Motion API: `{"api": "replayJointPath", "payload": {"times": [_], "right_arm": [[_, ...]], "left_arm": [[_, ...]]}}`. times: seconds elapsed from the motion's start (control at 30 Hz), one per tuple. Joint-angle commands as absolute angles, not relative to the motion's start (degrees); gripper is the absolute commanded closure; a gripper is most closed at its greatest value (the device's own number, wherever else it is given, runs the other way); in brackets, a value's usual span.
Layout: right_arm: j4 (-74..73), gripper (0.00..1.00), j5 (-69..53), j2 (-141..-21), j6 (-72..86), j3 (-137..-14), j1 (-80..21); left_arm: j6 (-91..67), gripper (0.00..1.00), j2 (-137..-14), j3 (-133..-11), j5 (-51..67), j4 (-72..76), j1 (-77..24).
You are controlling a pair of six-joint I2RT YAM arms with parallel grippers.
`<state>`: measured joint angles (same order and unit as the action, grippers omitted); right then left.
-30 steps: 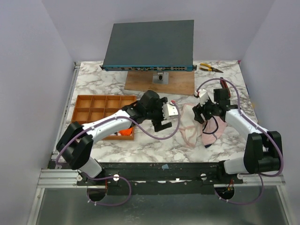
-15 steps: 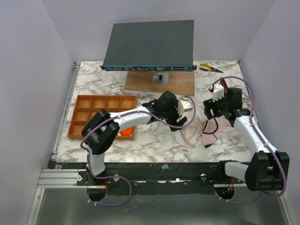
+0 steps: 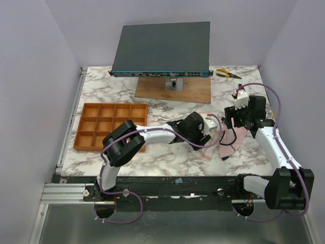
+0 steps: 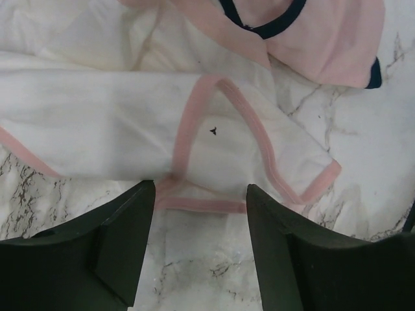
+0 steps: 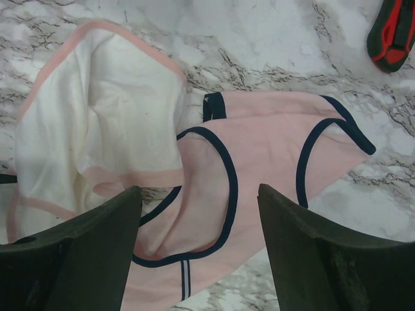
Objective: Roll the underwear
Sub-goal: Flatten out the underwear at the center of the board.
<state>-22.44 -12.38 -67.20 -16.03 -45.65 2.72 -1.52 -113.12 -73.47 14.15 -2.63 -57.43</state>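
Two pieces of the underwear are spread flat on the marble counter (image 3: pixel 167 157), right of centre and between the two arms. The cream piece with pink edging (image 4: pixel 117 123) is seen from the left wrist with its long axis running across the frame. One pink-edged corner points to the lower right. The pale pink piece with dark edging (image 5: pixel 266 149) is stretched, in the right wrist view, from lower left to upper right, its dark-trimmed corner pointing right. The two pieces touch and overlap at one side. Which one lies on top cannot be settled.

In the top view most of the cream piece (image 3: pixel 209 151) is hidden beneath the left arm's wrist. Only a near strip of it shows. The pale pink piece (image 3: pixel 229 142) is partly covered by the right arm's gripper. In the right wrist view a red and black object (image 5: pixel 392 32) is cut off by the upper right corner and cannot be identified.

The left tool (image 4: pixel 200 194) is held low over the cream piece with its jaws moderately apart, straddling a pink hem. Nothing is clamped between them. The right tool (image 5: pixel 198 194) is held above both pieces with its jaws wide and nothing in them.

An orange-brown compartment tray (image 3: pixel 83 127) stands at the left, its near right corner crossed by the left arm. A flat dark device (image 3: pixel 162 48) on a wooden board (image 3: pixel 195 91) is set at the far side, and pliers (image 3: pixel 227 74) lie beside it near the far right corner.
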Motion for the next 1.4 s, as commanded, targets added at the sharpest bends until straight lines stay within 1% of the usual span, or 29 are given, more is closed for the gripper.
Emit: {"api": "replayJointPath", "payload": {"times": [0.0, 0.2, 0.27, 0.4, 0.43, 0.63, 0.8, 0.9, 1.07, 1.17, 1.37], "right_arm": [[-23.38, 0.24, -11.21, -65.45, -15.03, -45.37, 3.05], [-23.47, 0.24, -11.55, -64.50, -15.20, -44.26, 3.11], [-23.47, 0.24, -11.93, -64.27, -15.38, -44.04, 3.07], [-24.29, 0.24, -14.64, -64.55, -16.31, -44.11, 3.12], [-24.62, 0.24, -15.76, -64.67, -16.74, -44.12, 3.13], [-27.83, 0.24, -26.01, -64.77, -20.67, -45.19, 3.14], [-35.62, 0.24, -37.83, -63.55, -27.34, -48.24, 3.06], [-36.09, 0.23, -42.04, -63.35, -27.77, -48.94, 3.05], [-33.26, 0.23, -42.68, -68.29, -26.93, -49.30, 2.98], [-28.36, 0.23, -40.62, -70.58, -24.01, -48.45, 2.91], [-20.41, 0.23, -39.11, -72.72, -20.40, -46.16, 2.26]], "left_arm": [[-2.17, 0.43, -116.19, -77.74, 8.99, -3.28, -57.39], [-0.47, 0.57, -117.77, -80.23, 8.96, -4.44, -57.30], [-0.26, 0.67, -117.98, -80.63, 9.16, -4.60, -57.05], [-0.26, 0.97, -118.23, -81.80, 10.87, -5.81, -55.86], [-0.47, 1.00, -118.17, -82.28, 11.35, -6.42, -55.47], [-2.73, 1.00, -113.92, -81.50, 17.51, -7.71, -52.17], [-6.54, 1.00, -108.27, -80.45, 22.52, -9.27, -47.39], [-7.56, 1.00, -104.77, -79.06, 26.99, -10.04, -44.33], [-2.66, 1.00, -99.54, -76.18, 29.90, -14.98, -42.04], [-0.27, 1.00, -97.78, -73.77, 29.24, -18.02, -41.35], [3.50, 1.00, -97.88, -69.59, 25.51, -18.70, -40.16]]}}
